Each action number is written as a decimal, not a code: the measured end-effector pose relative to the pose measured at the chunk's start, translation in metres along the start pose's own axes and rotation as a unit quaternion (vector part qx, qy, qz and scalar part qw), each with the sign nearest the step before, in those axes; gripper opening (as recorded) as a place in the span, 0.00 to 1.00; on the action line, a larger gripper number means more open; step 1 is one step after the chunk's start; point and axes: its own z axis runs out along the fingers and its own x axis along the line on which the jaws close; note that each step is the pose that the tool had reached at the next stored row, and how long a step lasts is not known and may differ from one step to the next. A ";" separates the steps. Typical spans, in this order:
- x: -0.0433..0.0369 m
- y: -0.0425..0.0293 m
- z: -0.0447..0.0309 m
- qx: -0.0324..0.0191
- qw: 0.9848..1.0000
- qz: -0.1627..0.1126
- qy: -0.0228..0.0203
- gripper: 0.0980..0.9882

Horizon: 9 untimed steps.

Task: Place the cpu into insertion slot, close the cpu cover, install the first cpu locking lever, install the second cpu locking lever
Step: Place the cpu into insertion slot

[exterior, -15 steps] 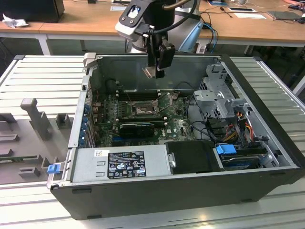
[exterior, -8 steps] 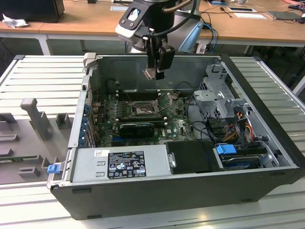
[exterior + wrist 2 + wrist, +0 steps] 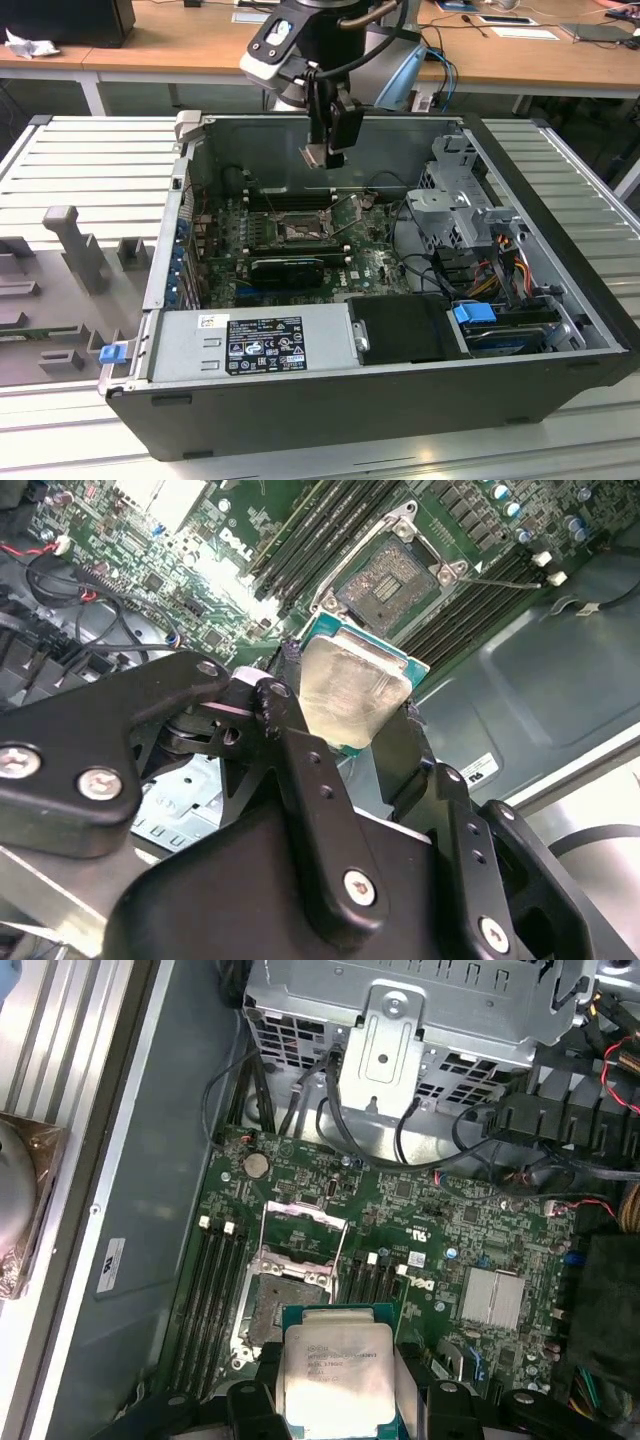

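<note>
My gripper [image 3: 326, 150] hangs above the motherboard inside the open computer case and is shut on the cpu [image 3: 314, 155]. In both wrist views the cpu [image 3: 350, 685] [image 3: 338, 1375] sits between the black fingers [image 3: 295, 740], its silvery face showing, its green edge visible. The insertion slot [image 3: 300, 231] [image 3: 392, 578] [image 3: 283, 1295] lies uncovered below the chip, with dark contacts inside a metal rim. The cpu cover [image 3: 306, 1222] stands swung open at the slot's far edge. Thin locking levers [image 3: 346, 205] stick up beside the socket.
The black case wall [image 3: 330, 410] surrounds the board. A power supply [image 3: 260, 345] sits at the front, a metal drive cage [image 3: 455, 205] with cables on the exterior view's right. A black card [image 3: 288, 268] lies in front of the socket, and memory slots [image 3: 212, 1290] run along both its sides.
</note>
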 end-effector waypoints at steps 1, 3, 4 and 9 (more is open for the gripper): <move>0.0000 0.0000 0.0000 0.000 1.000 0.004 0.000 0.48; 0.0000 0.0000 0.0000 0.000 1.000 0.014 -0.001 0.48; 0.0000 0.0000 0.0000 0.000 1.000 0.017 -0.002 0.48; 0.0000 0.0000 0.0000 -0.001 0.999 0.036 -0.003 0.48</move>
